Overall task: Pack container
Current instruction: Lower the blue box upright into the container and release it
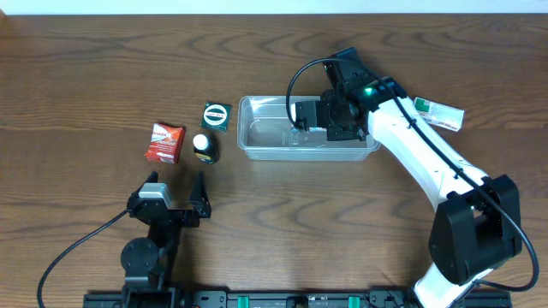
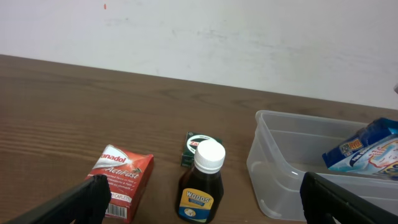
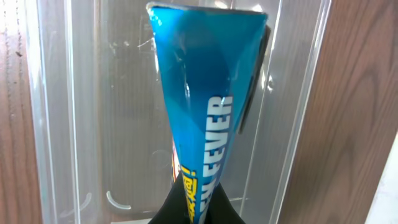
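The clear plastic container [image 1: 274, 137] sits mid-table, and its near corner [image 2: 280, 168] shows in the left wrist view. My right gripper [image 1: 330, 120] hangs over the container's right half, shut on a blue packet [image 3: 205, 118] that points down into the tub. The same blue packet [image 2: 367, 149] shows above the tub from the left wrist. My left gripper [image 1: 178, 190] stands open near the front left, nothing between its fingers [image 2: 68, 202]. Ahead of it stand a dark syrup bottle with a white cap [image 2: 202, 180], a red box [image 2: 124, 180] and a small green packet [image 2: 196, 146].
A white and green packet [image 1: 439, 113] lies on the table right of the right arm. The red box [image 1: 163, 142], bottle [image 1: 204, 147] and green packet [image 1: 216, 115] sit left of the container. A pale wall [image 2: 199, 37] stands behind the table.
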Robot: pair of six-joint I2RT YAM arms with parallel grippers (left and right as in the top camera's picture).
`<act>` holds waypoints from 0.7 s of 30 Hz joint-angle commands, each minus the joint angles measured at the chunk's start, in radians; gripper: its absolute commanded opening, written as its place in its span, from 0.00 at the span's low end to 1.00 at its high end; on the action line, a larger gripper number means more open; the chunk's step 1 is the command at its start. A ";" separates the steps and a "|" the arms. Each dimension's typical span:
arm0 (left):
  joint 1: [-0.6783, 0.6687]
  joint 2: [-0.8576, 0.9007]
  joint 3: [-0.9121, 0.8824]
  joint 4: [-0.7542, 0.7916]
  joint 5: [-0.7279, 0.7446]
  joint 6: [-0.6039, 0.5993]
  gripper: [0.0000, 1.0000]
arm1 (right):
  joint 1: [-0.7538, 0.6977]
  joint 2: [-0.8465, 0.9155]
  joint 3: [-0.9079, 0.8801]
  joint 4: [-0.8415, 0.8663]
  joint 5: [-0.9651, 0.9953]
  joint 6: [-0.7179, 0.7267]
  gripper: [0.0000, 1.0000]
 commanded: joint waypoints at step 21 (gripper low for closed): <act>0.005 -0.007 -0.017 -0.033 0.004 0.021 0.98 | -0.034 0.000 -0.060 0.054 -0.030 -0.019 0.01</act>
